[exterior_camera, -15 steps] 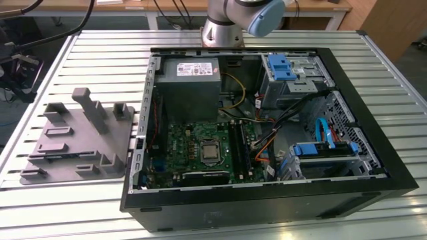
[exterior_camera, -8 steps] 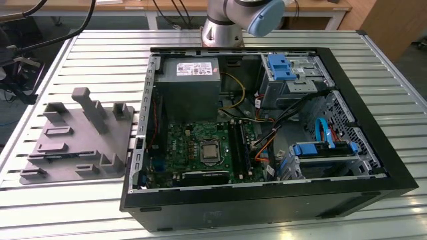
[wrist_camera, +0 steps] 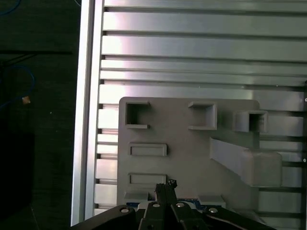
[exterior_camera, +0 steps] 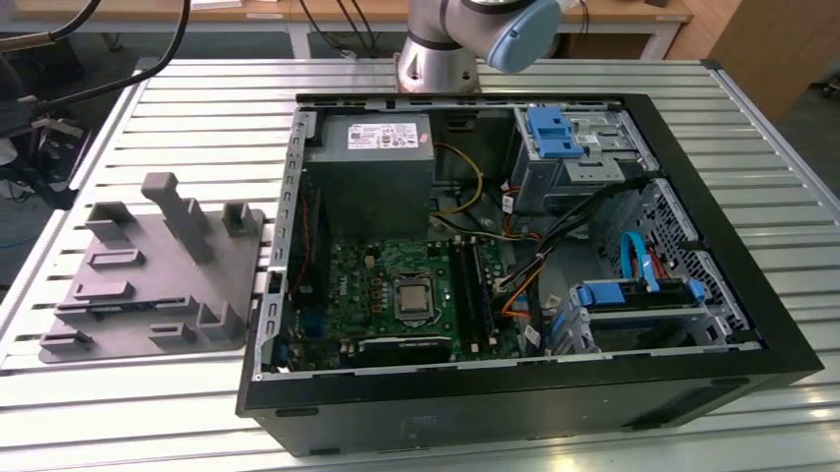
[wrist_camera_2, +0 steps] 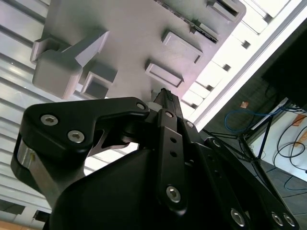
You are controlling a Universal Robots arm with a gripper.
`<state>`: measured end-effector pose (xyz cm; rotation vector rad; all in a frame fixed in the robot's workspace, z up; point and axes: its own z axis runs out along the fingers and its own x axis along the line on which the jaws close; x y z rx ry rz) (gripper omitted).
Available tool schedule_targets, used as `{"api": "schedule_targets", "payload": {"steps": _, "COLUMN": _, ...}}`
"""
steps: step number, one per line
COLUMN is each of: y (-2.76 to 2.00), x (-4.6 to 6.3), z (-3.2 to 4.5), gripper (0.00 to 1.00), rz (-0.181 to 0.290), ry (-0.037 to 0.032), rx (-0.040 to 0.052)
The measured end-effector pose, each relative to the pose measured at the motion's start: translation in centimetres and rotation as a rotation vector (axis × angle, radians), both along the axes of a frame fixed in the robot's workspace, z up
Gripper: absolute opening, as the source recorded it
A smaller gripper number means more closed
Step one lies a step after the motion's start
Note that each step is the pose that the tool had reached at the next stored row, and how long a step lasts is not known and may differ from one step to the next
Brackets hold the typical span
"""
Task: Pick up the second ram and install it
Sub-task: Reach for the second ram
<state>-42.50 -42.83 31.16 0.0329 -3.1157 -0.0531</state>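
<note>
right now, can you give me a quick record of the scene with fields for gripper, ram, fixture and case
gripper: above the grey fixture, not holding the ram
second ram: lying in a fixture slot, not yet picked up
fixture place: on the slatted table, at the exterior view's left of the pc case
case: open, motherboard exposed

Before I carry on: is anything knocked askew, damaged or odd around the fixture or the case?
Nothing stands out. The grey fixture lies flat on the slatted table beside the open computer case, and the gripper hangs over the fixture.
</note>
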Motion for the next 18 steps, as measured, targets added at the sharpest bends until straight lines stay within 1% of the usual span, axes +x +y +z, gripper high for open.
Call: {"api": "schedule_targets", "payload": {"steps": 18, "y": -0.21, "x": 0.0, "z": -1.18, "gripper": 0.1, "rz": 0.0, "ry": 0.0001, "rx": -0.0001}}
